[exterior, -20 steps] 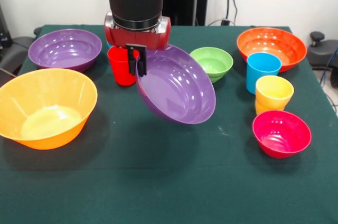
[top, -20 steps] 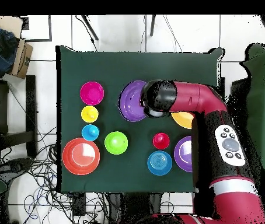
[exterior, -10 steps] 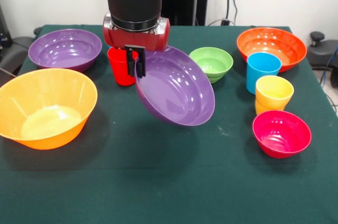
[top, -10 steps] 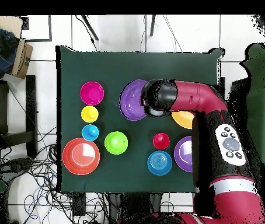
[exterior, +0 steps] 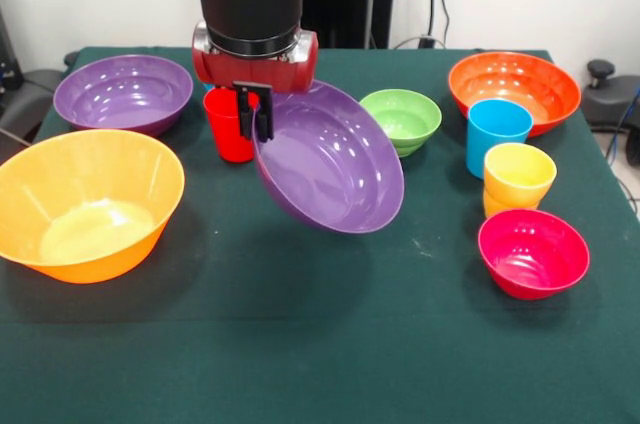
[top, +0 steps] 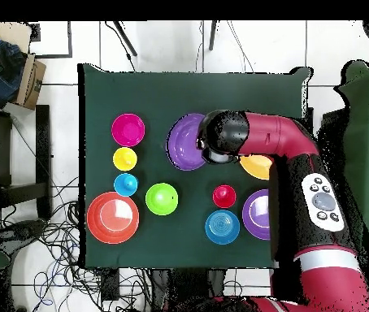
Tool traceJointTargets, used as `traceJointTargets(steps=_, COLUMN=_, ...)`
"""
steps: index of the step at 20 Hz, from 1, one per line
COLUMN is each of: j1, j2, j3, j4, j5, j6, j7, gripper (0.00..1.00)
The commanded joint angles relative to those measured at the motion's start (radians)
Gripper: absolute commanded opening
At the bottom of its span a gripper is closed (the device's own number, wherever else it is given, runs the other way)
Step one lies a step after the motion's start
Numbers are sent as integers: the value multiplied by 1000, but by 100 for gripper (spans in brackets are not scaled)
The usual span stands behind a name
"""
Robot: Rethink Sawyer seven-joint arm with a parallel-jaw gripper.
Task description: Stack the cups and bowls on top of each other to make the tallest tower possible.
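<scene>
1. Purple bowl [exterior: 330,166] hangs tilted above the desk [exterior: 300,344] in the front view, its left rim pinched in the tool [exterior: 254,112], with the red cup [exterior: 229,125] just behind. Held only at the rim, it could swing or slip free.
2. Overhead, the same bowl [top: 184,140] sits mid-desk, half under the arm; the yellow-orange bowl [top: 256,166] lies mostly hidden beside it.

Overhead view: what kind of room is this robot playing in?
Probably a robot lab or workshop, not a home. A green-covered table stands on a tiled floor, loose cables trail beside it, and the red arm holds a purple bowl among the rest.
</scene>
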Motion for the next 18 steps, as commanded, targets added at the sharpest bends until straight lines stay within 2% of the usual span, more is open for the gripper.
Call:
traceJointTargets(steps=1, j1=-11, j2=14, j3=74, j4=-47, j5=4, j6=113, j7=-126, gripper=0)
traceJointTargets(steps=18, j1=-13, j2=18, j3=75, j4=-53, j5=-6, j6=118, j7=-130, gripper=0)
